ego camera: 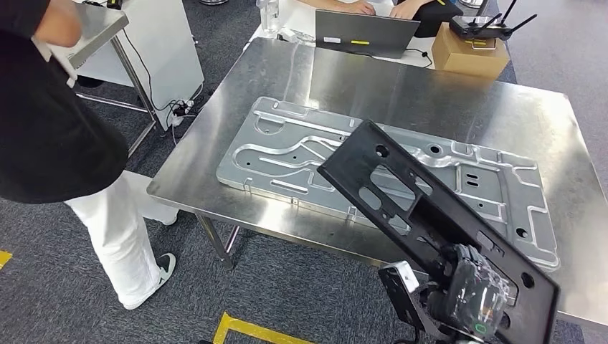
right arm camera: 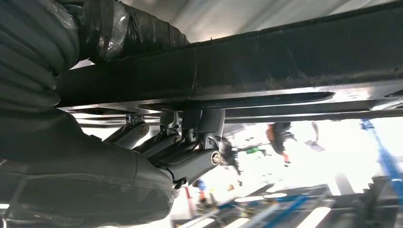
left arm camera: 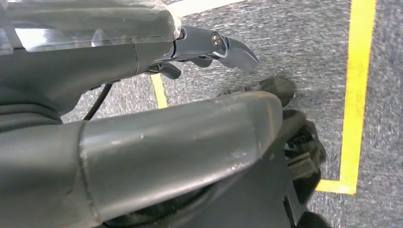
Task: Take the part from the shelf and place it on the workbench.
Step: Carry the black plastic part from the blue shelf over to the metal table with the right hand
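The part, a long flat black plate (ego camera: pixel 401 193) with cut-outs, hangs tilted over the near right of the steel workbench (ego camera: pixel 401 79). My right hand (ego camera: pixel 473 290) grips its long near side. In the right wrist view the fingers (right arm camera: pixel 190 161) press against the underside of the black plate (right arm camera: pixel 285 61). A large silver stamped panel (ego camera: pixel 287 143) lies flat on the workbench beneath the far end of the plate. My left hand (left arm camera: pixel 166 137) hangs over grey carpet with nothing in it, its fingers (left arm camera: pixel 228 47) stretched out apart from the thumb.
A person (ego camera: pixel 64 143) in a black top and white trousers stands at the workbench's left corner. A laptop (ego camera: pixel 366 32) and a cardboard box (ego camera: pixel 469 54) sit past the far edge, with another person's hands at the laptop. Yellow tape (ego camera: pixel 251 330) marks the floor.
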Controlling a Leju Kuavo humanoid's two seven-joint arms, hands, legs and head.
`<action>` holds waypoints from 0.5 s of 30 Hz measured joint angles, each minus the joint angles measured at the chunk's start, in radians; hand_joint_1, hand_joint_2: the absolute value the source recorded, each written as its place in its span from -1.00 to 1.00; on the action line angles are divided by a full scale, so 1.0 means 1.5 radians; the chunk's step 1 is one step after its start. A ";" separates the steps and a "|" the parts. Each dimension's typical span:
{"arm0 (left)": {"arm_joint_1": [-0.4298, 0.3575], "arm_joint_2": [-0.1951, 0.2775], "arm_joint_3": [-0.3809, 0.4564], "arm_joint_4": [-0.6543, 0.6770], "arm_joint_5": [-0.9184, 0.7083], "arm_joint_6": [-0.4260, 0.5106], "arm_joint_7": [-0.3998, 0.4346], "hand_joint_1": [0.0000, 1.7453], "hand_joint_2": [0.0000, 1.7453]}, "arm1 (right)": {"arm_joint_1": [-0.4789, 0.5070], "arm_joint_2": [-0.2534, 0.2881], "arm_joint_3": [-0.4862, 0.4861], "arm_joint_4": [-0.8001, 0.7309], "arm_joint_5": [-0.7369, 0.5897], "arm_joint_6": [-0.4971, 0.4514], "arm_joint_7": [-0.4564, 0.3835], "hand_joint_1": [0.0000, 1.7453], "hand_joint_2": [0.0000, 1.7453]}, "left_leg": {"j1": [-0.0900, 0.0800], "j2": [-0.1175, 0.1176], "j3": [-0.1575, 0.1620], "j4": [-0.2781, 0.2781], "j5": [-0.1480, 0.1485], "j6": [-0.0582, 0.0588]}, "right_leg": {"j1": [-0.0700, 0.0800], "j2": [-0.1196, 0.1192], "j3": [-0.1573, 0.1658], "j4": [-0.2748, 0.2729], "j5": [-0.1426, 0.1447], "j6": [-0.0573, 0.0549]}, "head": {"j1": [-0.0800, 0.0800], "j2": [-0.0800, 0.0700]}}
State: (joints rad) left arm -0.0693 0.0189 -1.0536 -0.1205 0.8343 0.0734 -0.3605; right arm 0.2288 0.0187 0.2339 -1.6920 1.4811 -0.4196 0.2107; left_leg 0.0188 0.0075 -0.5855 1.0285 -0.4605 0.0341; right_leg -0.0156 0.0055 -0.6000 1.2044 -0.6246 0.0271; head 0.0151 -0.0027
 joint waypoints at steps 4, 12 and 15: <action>-0.004 0.001 -0.018 0.000 -0.009 -0.005 0.006 -1.00 -1.00 | -0.107 -0.011 0.028 0.065 0.003 0.049 -0.005 1.00 1.00 | -0.001 -0.001 0.012 0.000 -0.010 0.001 | 0.000 -0.001 -0.052 0.039 0.039 -0.001 | 0.000 0.000; -0.025 0.005 -0.057 0.000 -0.026 -0.015 0.024 -1.00 -1.00 | -0.388 -0.013 0.096 0.300 0.008 0.141 0.009 1.00 1.00 | -0.005 -0.001 0.017 0.005 -0.024 -0.023 | 0.004 -0.001 -0.003 -0.114 0.114 -0.026 | -0.001 0.000; -0.030 0.008 -0.066 0.000 -0.025 -0.016 0.028 -1.00 -1.00 | -0.460 -0.008 0.111 0.383 0.008 0.140 0.015 1.00 1.00 | -0.004 -0.003 -0.035 0.104 -0.068 -0.028 | 0.003 -0.004 0.005 -0.120 0.113 -0.036 | -0.001 0.000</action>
State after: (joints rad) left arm -0.1137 0.0316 -1.1532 -0.1205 0.7961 0.0498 -0.3190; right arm -0.4616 0.0060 0.4003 -1.1182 1.4931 -0.2102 0.2325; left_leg 0.0125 0.0035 -0.6386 1.1841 -0.5622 -0.0078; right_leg -0.0116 -0.0009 -0.5925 1.0240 -0.4557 -0.0273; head 0.0134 -0.0027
